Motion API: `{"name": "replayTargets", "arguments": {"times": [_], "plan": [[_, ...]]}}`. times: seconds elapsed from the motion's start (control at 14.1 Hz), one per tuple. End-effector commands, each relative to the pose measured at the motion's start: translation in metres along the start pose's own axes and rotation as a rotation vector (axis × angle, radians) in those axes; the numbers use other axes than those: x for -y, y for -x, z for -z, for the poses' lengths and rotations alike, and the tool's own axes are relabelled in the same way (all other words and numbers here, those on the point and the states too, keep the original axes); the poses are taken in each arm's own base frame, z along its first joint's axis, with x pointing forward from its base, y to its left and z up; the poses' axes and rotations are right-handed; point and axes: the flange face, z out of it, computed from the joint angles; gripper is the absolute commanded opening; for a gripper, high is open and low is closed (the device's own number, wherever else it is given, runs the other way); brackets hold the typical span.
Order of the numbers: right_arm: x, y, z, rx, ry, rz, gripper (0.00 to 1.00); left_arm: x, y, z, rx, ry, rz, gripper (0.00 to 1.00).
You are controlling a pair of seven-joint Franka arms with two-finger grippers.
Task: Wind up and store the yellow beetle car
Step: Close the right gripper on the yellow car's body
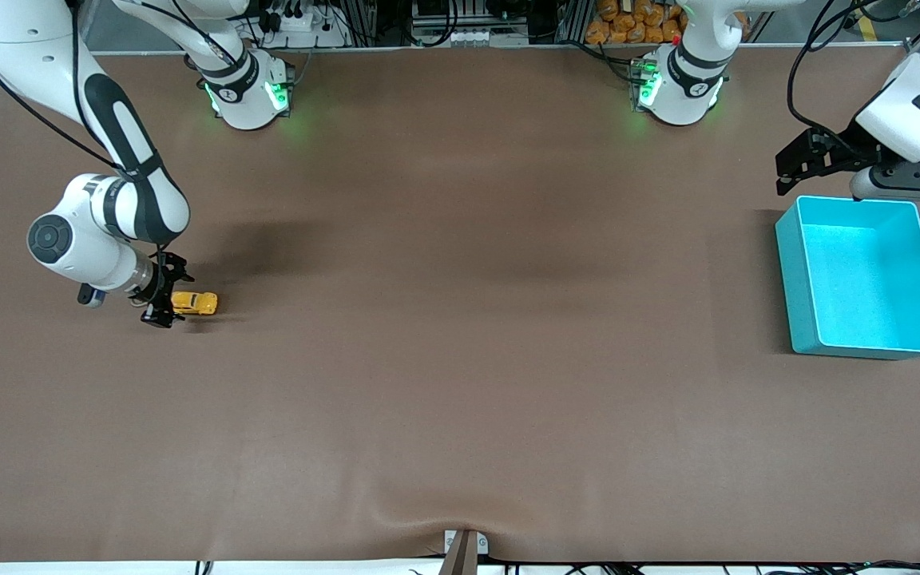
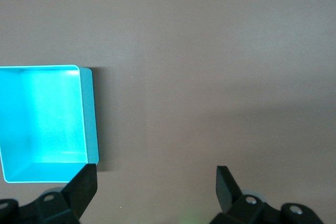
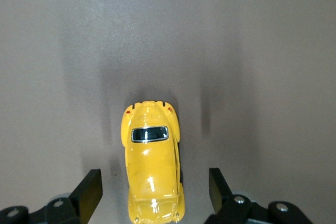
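The yellow beetle car (image 1: pixel 195 303) stands on its wheels on the brown table near the right arm's end. In the right wrist view the car (image 3: pixel 152 166) lies between my right gripper's two open fingers, with a gap on each side. My right gripper (image 1: pixel 162 297) is low at the car's end, open, not touching it. The teal bin (image 1: pixel 795 271) sits at the left arm's end of the table, with nothing in it. My left gripper (image 1: pixel 807 164) waits, open and empty, above the table beside the bin's edge nearest the bases. The bin also shows in the left wrist view (image 2: pixel 89 114).
The two arm bases (image 1: pixel 248 92) (image 1: pixel 676 88) stand along the table's edge farthest from the front camera. A small clamp (image 1: pixel 464 547) sits at the table's edge nearest the front camera.
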Motion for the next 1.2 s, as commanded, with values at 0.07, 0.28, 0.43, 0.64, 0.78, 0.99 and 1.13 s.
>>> {"name": "replayTargets", "arguments": {"times": [0.07,0.28,0.43,0.64,0.78,0.99,1.13], "plan": [[-0.0007,-0.0018,-0.0048,0.004,-0.002,-0.023,0.79,0.0010,-0.0017,0.0048,-0.013,0.007,-0.005,1.00],[-0.0004,-0.0007,0.0003,0.006,-0.001,-0.024,0.73,0.0010,-0.0017,0.0048,-0.013,0.007,-0.005,1.00],[-0.0007,0.0001,-0.0007,0.006,0.002,-0.028,0.72,0.0010,-0.0017,0.0048,-0.013,0.007,-0.005,1.00],[-0.0012,0.0020,0.0024,0.007,0.007,-0.026,0.72,0.0010,-0.0017,0.0048,-0.013,0.007,-0.005,1.00],[-0.0012,0.0028,0.0024,0.007,0.007,-0.026,0.68,0.0010,-0.0017,0.0048,-0.013,0.007,-0.005,1.00],[-0.0015,0.0038,0.0036,0.008,0.013,-0.024,0.63,0.0010,-0.0017,0.0048,-0.013,0.007,-0.005,1.00],[-0.0015,0.0038,0.0036,0.007,0.013,-0.023,0.61,0.0010,-0.0017,0.0048,-0.013,0.007,-0.005,1.00]]}}
